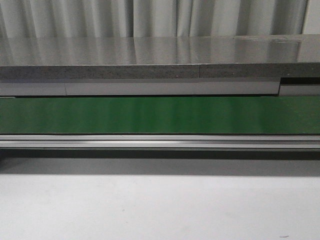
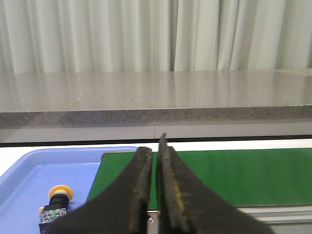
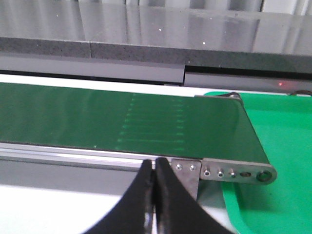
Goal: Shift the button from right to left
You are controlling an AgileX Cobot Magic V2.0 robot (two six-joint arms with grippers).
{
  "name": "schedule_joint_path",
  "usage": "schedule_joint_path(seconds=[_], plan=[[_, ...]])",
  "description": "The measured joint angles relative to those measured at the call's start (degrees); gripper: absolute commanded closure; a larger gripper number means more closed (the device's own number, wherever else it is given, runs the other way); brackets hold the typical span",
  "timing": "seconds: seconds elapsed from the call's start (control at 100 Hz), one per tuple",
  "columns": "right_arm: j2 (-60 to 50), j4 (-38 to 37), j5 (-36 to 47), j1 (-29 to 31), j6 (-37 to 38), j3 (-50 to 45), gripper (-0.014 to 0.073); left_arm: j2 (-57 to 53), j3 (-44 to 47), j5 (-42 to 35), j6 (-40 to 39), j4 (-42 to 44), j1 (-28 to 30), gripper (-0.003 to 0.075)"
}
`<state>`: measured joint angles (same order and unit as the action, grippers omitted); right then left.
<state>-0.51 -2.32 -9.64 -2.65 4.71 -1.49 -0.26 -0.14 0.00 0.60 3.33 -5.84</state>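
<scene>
Button [image 2: 57,204] sits in the blue tray [image 2: 29,168], just beside the left end of the green conveyor belt [image 2: 234,173], so it's already on the left side; job looks done or nearly so, judging by that alone. Left gripper [image 2: 156,190] hangs near the belt's left end, fingers pressed together w/ only a thin slit, holding nothing. Right gripper [image 3: 154,195] is over the belt's near rail by its right end, fingers also closed up, empty. Green tray [image 3: 273,126] lies just past the belt's right end; no button visible in the part shown. Both arms parked clear of the belt, prob. so a part can travel freely.

Button itself: round yellow-orange head on a dark blocky body, small green mark and pale base, lying tilted; finer detail too small to tell. Front view shows belt only, no part on it.
</scene>
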Motion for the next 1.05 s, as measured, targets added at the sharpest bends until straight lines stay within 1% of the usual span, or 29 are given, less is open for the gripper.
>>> schedule_joint_path(seconds=[0.22, 1.05], plan=[[0.00, 0.00, 1.29, -0.19, 0.12, -0.09, 0.0662, 0.00, 0.00, 0.00, 0.00, 0.00, 0.00, 0.0715], [0.00, 0.00, 1.31, -0.19, 0.22, -0.22, 0.0662, 0.00, 0.00, 0.00, 0.00, 0.00, 0.00, 0.0715]])
